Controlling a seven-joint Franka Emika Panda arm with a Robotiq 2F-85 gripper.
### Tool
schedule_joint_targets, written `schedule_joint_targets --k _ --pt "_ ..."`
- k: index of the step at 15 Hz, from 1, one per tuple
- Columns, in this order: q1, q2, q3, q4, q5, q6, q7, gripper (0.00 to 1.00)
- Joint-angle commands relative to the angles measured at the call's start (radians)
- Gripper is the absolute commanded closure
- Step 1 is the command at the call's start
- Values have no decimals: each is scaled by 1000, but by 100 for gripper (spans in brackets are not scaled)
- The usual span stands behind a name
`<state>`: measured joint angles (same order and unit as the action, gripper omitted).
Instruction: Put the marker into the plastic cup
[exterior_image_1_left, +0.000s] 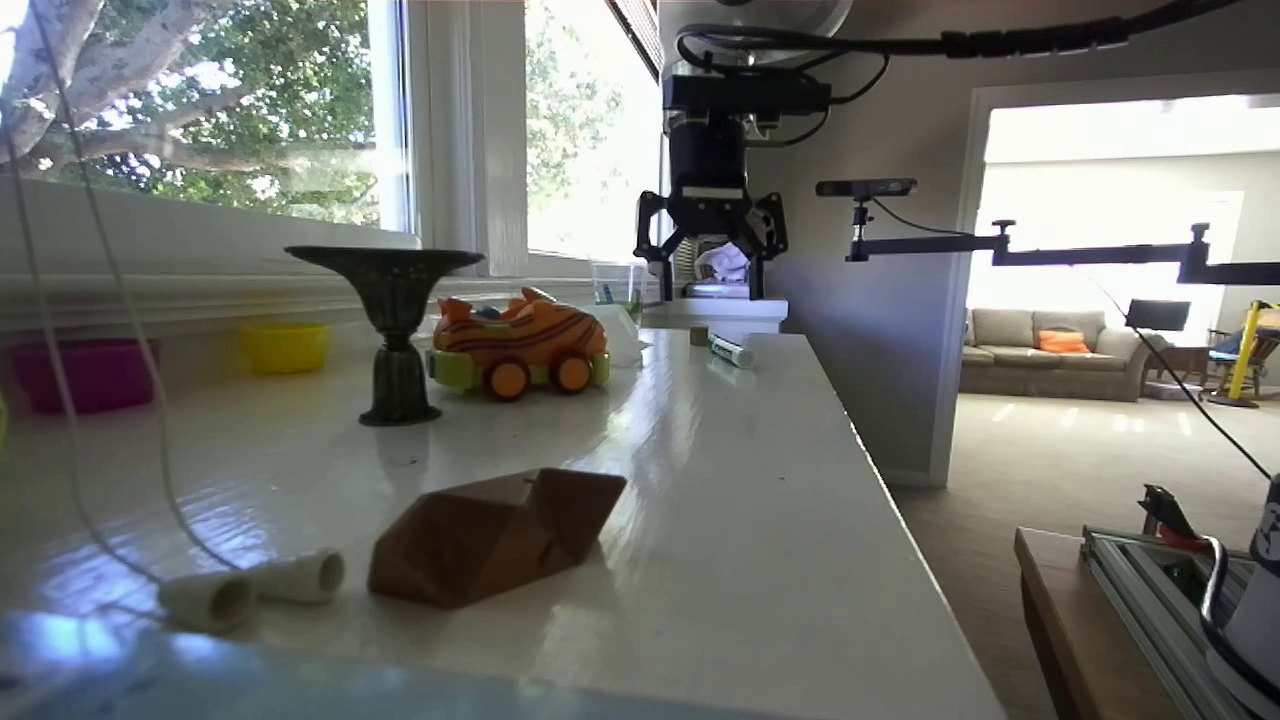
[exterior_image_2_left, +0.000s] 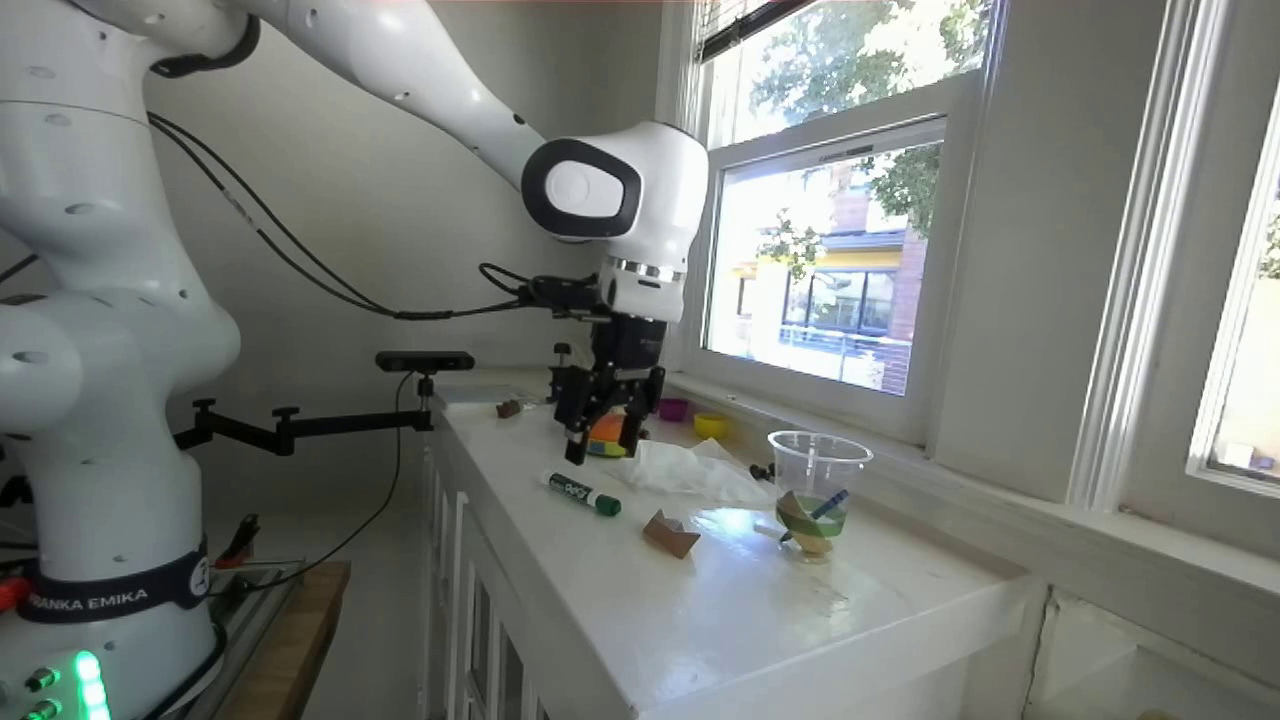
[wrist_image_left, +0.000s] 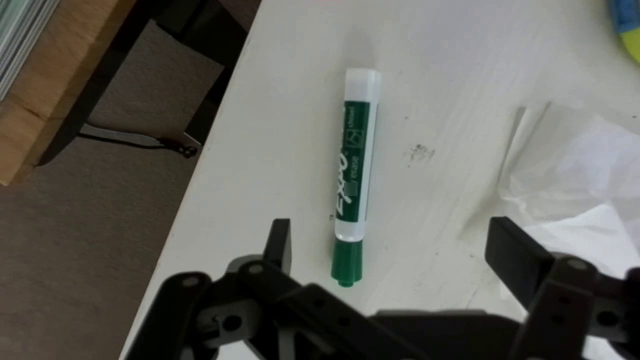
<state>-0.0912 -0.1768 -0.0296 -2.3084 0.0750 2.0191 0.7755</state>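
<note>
Where marker (wrist_image_left: 355, 172) lies, glossy counter (exterior_image_2_left: 690, 620), bright window (exterior_image_2_left: 825, 280)

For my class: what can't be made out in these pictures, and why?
Plastic cup: lower part hidden behind white paper in an exterior view.
White paper: cut off by the wrist view's right edge, partly covered by the gripper.
Marker: label too small to read in an exterior view.
Blue item showing through the cup: too small to identify in an exterior view.
</note>
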Motion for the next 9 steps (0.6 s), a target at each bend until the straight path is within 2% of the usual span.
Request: schedule_joint_targets --k 1,4,9 --pt "-7 7 4 8 -75 -8 -25 0" --pt "-7 -3 7 -23 -119 37 -8 0" --pt "-11 -15 8 -93 -149 181 13 0"
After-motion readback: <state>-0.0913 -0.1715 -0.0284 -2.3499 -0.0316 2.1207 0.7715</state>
